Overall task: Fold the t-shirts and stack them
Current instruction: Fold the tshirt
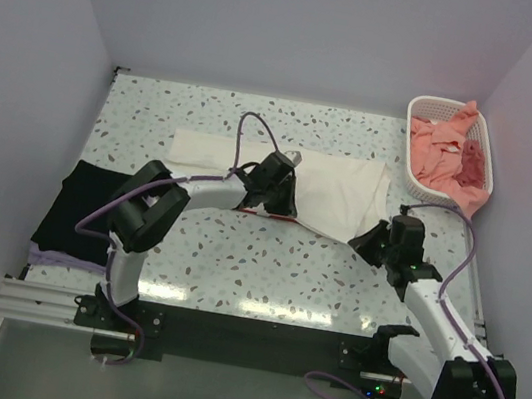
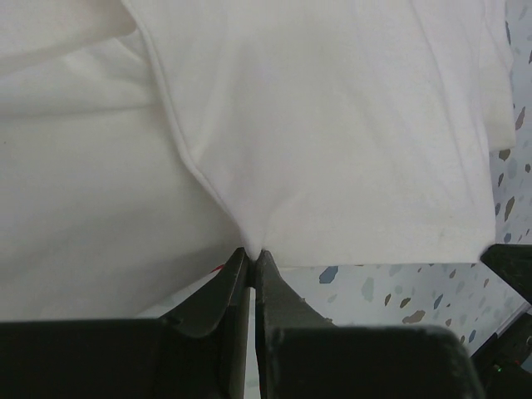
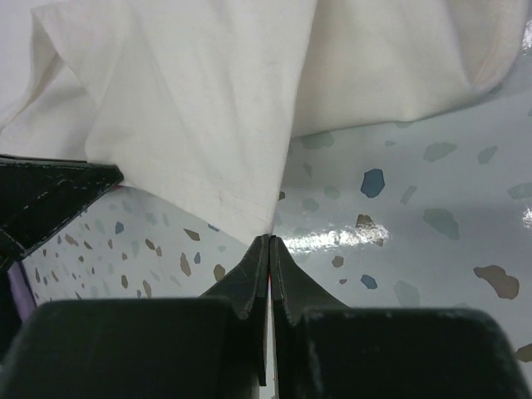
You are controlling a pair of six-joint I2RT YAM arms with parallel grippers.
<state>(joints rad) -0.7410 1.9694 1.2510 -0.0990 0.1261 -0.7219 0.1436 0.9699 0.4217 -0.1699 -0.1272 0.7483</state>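
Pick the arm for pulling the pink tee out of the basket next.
Right, likely. Basket with the pink tee sits far right, just beyond the right arm; left arm is mid-table. Both jaws pinch the cream tee now.

the big cream-white tee [image 1: 338,193] lies as a wide folded band just left of the basket [image 1: 408,146], with a sliver of red print showing at its near edge. the salmon-pink tees [image 1: 446,152] are crumpled inside the basket, some cloth hanging over its near rim. far left of the basket, the black tee [image 1: 78,202] sits folded on the pale lavender tee [image 1: 53,255].
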